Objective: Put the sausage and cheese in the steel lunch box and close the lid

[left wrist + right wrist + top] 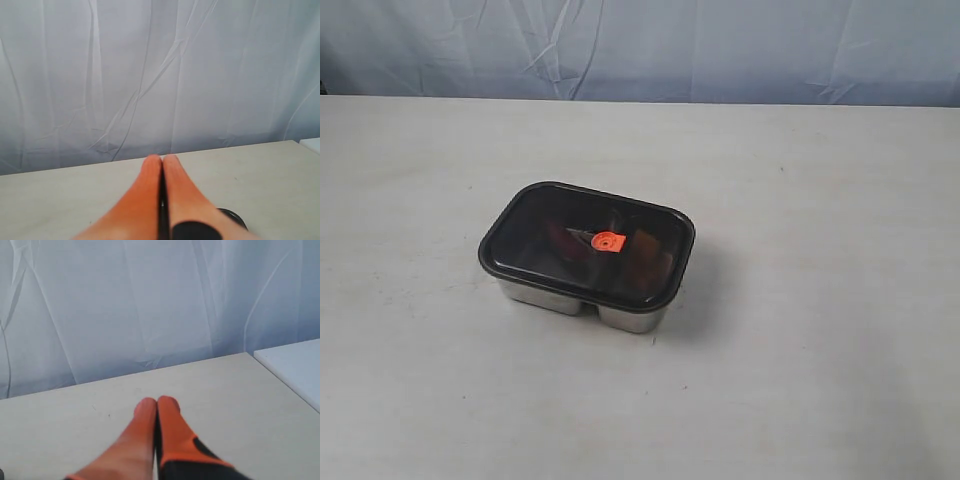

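Note:
The steel lunch box (620, 318) stands in the middle of the table with the dark lid (535, 225) lying on top of it, orange tab (607, 242) at its centre. Through the lid I make out a dim reddish shape, the sausage (563, 240), on the left and an orange-brown one, the cheese (648, 262), on the right. Neither arm shows in the exterior view. My left gripper (162, 159) is shut, orange fingers pressed together over bare table. My right gripper (156, 403) is shut too, holding nothing. The box just peeks into the left wrist view.
A pale blue cloth backdrop (640, 45) hangs behind the table's far edge. A white surface (295, 365) lies beside the table in the right wrist view. The dark rim of the box's lid peeks out beside the left fingers.

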